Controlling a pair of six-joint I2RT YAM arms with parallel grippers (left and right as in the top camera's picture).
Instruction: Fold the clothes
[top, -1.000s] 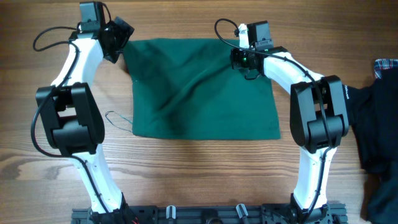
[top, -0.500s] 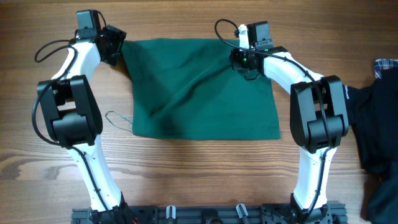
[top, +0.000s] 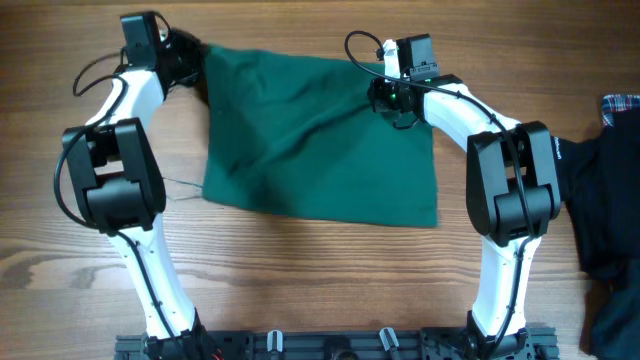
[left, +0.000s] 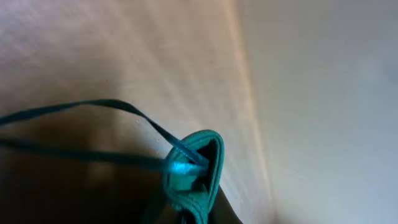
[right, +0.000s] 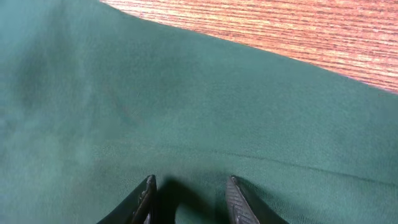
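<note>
Wooden table (top: 300, 275) under the clothes (top: 320, 140): left gripper (top: 192, 68) pinches their far corner, right gripper (right: 189, 190) seems parted, so a one-sided pull may skew them.

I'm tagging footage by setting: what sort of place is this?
Probably a robotics lab bench rather than a home: two robot arms mounted on a rail at a wood-grain table, a green garment laid out, other clothes piled at the right.

Creased dark green garment (top: 320, 135), mostly flat
</note>
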